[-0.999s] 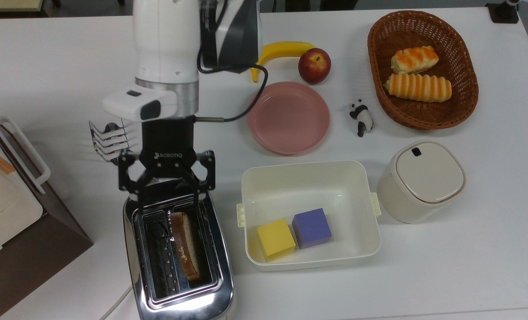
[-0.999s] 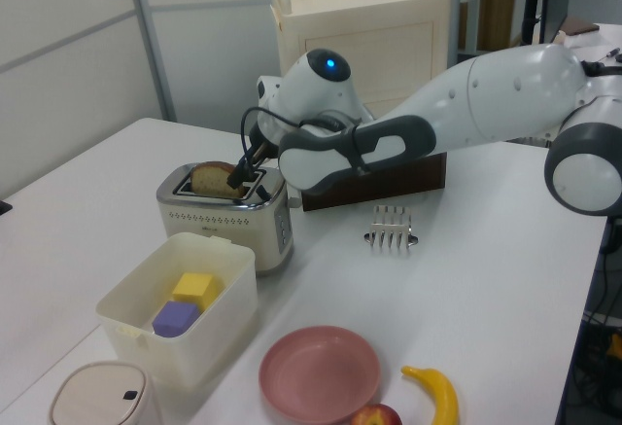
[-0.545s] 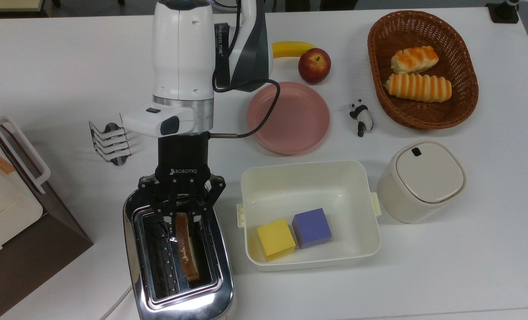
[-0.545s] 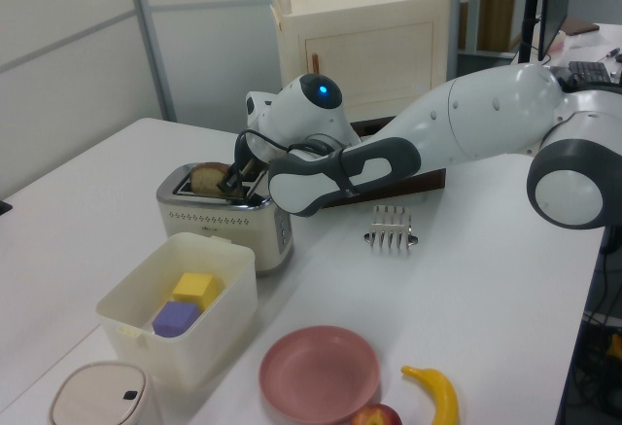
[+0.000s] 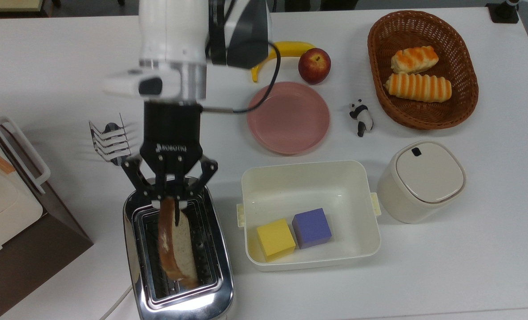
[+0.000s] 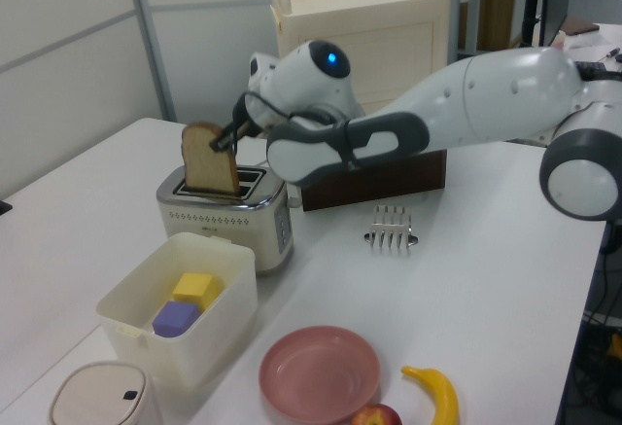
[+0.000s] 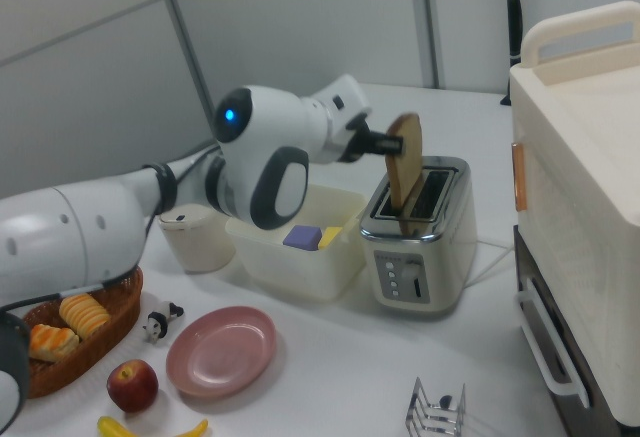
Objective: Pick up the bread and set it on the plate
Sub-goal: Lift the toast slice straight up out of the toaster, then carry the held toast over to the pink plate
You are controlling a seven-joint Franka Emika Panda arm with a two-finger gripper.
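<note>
My gripper (image 5: 169,205) pinching the bread (image 5: 175,243) by its top edge, slice now raised partway out of the toaster (image 5: 179,262) slot it sat in before, arm pulled back, plate (image 5: 288,118) bare, well apart.

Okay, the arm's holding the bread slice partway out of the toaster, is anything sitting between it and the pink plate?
Nothing visible blocks it. The brown bread slice hangs from the gripper partway out of the chrome toaster. The round pink plate is bare. The white rectangular tub sits beside the route, low on the table.
</note>
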